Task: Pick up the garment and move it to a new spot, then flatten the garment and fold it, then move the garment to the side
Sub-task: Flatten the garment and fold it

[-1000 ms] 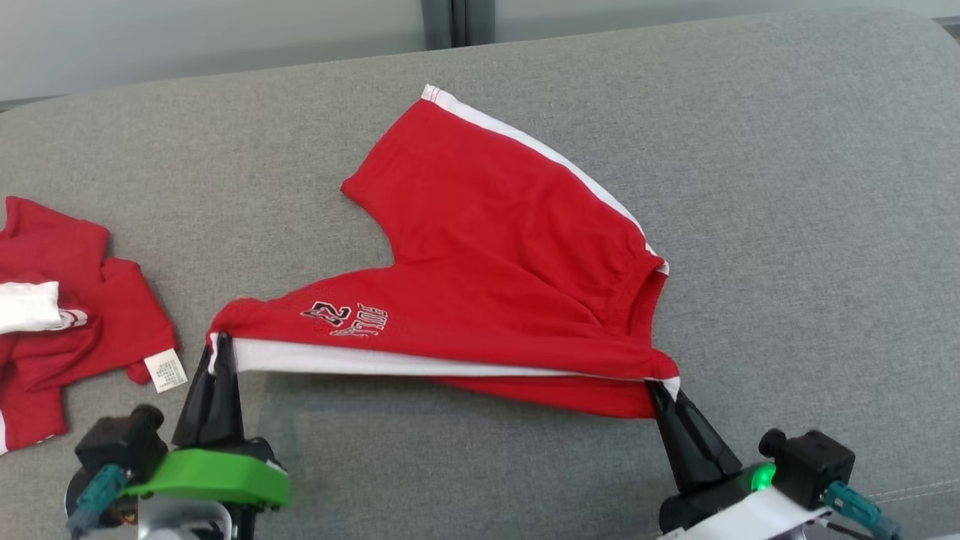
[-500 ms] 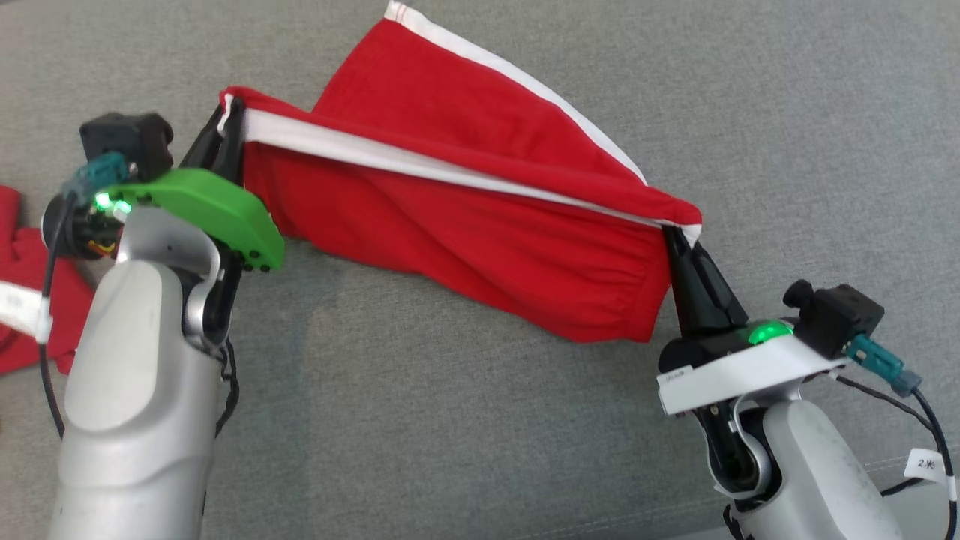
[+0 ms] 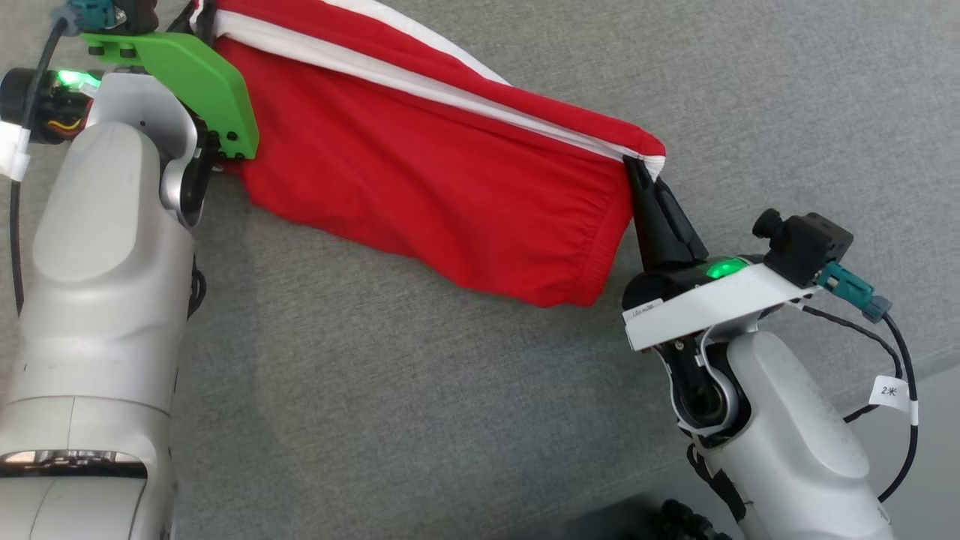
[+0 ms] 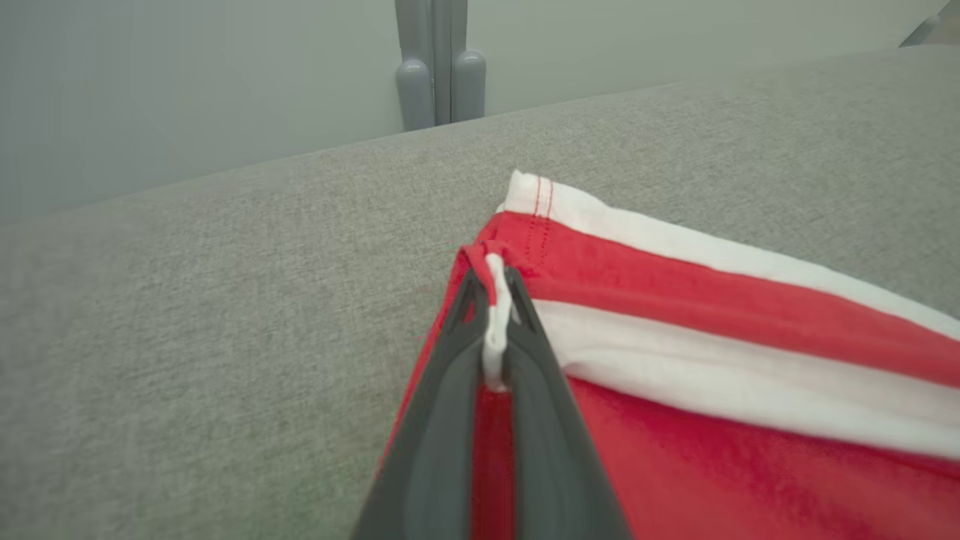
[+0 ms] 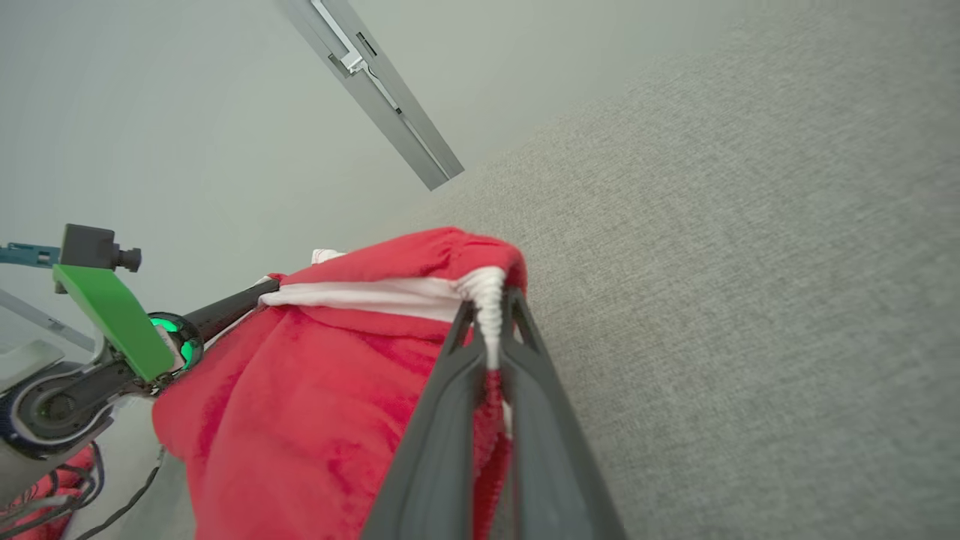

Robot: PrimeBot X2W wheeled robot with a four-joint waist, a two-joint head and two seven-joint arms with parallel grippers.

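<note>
The garment [image 3: 420,180], a pair of red shorts with a white side stripe, is held up off the grey fabric-covered surface [image 3: 750,90] by one long edge and stretched between the two arms. The left gripper [image 4: 493,300] is clamped narrow on a bunched corner of white trim at the far left. The right gripper [image 3: 636,166] is pinched just as tight on the gathered waistband corner, to the right and nearer the robot. The held edge, which is the garment's long axis, therefore runs slantwise from far left to nearer right. The loose red panel hangs from it toward the near side, with its elastic hem lowest beside the right gripper. In the left wrist view, a second layer with its own white stripe lies on the surface just beyond the fingertips, so part of the shorts looks to be still resting down on the far side. This reads as the fold step. The move probably turns on carrying the held edge farther away until it lines up with that far stripe. The left gripper sits almost over the stripe already, so both grippers are probably about to let go of the edge.
</note>
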